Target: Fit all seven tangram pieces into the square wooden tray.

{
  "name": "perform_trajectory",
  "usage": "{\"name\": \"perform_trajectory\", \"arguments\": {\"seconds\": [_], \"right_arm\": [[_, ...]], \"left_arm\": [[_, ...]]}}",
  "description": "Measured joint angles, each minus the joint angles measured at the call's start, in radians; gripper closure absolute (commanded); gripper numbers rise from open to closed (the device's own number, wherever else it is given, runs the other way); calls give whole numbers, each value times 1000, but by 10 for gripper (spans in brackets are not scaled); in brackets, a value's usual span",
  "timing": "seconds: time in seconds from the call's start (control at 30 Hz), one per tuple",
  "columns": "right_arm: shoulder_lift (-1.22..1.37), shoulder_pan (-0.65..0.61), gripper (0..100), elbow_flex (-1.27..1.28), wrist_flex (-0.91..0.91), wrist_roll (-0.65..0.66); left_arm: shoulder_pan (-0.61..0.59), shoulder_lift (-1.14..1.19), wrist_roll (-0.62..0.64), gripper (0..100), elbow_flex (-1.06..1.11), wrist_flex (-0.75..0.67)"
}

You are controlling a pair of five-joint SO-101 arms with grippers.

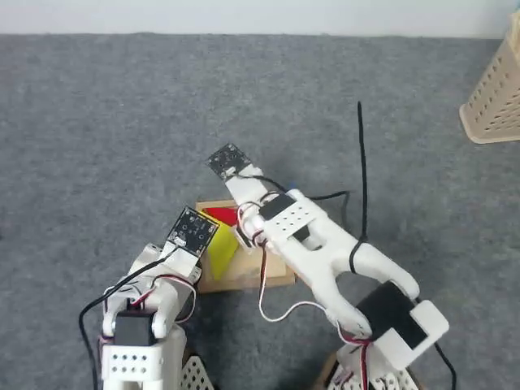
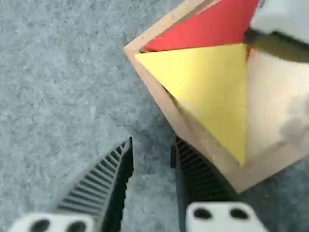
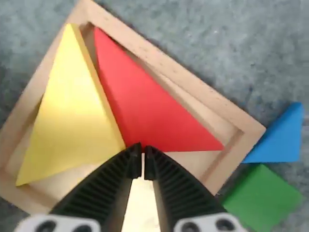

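The wooden tray (image 1: 231, 280) is sitting a little toward 6 o'clock from the middle of the grey table (image 1: 122, 122), and both arms are leaning in over it. The left arm is coming in from about 7 o'clock and the right arm from about 5 o'clock.

Two pieces are lying inside the tray. The red triangle (image 1: 221, 215) is filling its 11 o'clock corner. The yellow triangle (image 1: 221, 250) is lying along its 9 o'clock side, and the edges of the two are meeting. The rest of the tray floor that I can see is showing bare wood.

The right tool (image 3: 143, 153) is hanging over the tray, with its tips right above the spot where the red and yellow points are coming together. Its fingers (image 3: 111, 183) are pressing almost together, leaving only a thin slit, and they are gripping nothing that I can make out.

The left tool (image 2: 152, 154) is hovering over the grey table just outside the tray's wall, close to the yellow triangle. Its fingers (image 2: 113, 183) are standing partly apart, with nothing but grey table showing in the gap. Whether they are touching the table I cannot tell.

A blue triangle (image 3: 280, 137) and a green piece (image 3: 260, 198) are lying on the table outside the tray. They are next to each other, just beside one of its outer corners.

A cream perforated basket (image 1: 491, 89) is standing out at 2 o'clock, well apart from the tray. A black cable (image 1: 361, 162) is running past the right arm toward 12 o'clock.
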Motion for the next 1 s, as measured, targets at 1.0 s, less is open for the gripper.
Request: {"name": "perform_trajectory", "arguments": {"seconds": [1.0], "right_arm": [[26,212,928,-15,78,-86]], "left_arm": [[0,0,-2,881,0,0]]}}
